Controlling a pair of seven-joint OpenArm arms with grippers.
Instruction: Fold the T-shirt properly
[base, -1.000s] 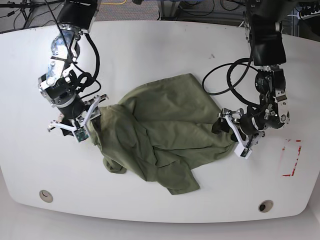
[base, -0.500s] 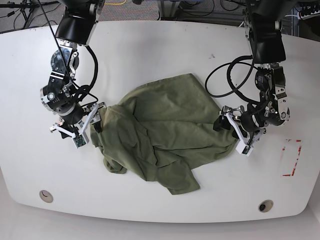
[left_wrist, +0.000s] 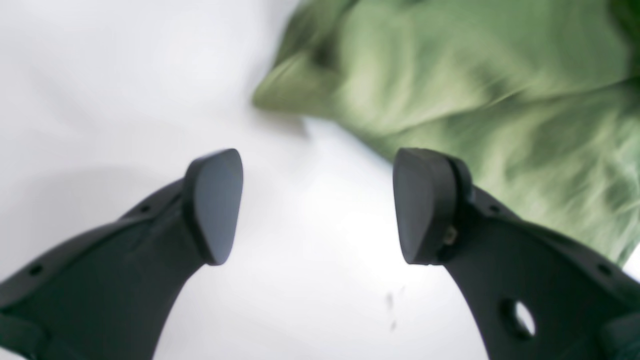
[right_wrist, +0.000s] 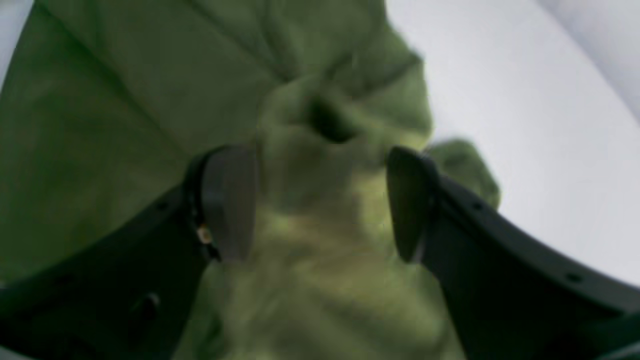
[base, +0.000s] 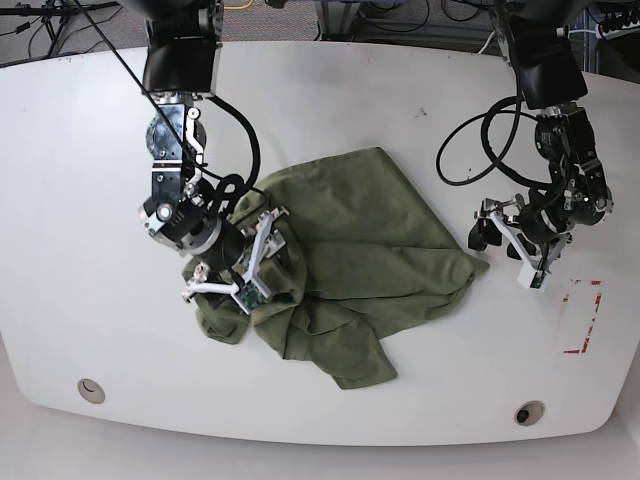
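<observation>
I see a white counter (base: 330, 90) with an olive-green T-shirt (base: 350, 260) lying crumpled near its middle, a little toward the front edge. It is bunched, not spread flat: one sleeve-like flap points to the front edge, and a fold is heaped on the side nearer my right arm.

My right end effector (base: 240, 275) hangs over that heaped side of the shirt. In its wrist view the 2 fingers (right_wrist: 227, 200) stand apart with green cloth bulging between them, and I cannot tell whether the pads touch the cloth. It grips nothing firmly.

My left end effector (base: 510, 245) sits over bare counter just beside the shirt's opposite corner. Its wrist view shows the fingers (left_wrist: 215, 200) wide apart with only white surface between them, and the shirt's edge just ahead.

I judge the task is at an early step: the shirt has to be laid flat before any fold. The next move calls for each end effector to take a clean edge or corner and pull outward.

There is ample bare counter toward the back edge and both side edges. Less room lies toward the front edge. A red marking (base: 582, 315) lies near the front corner on my left arm's side.
</observation>
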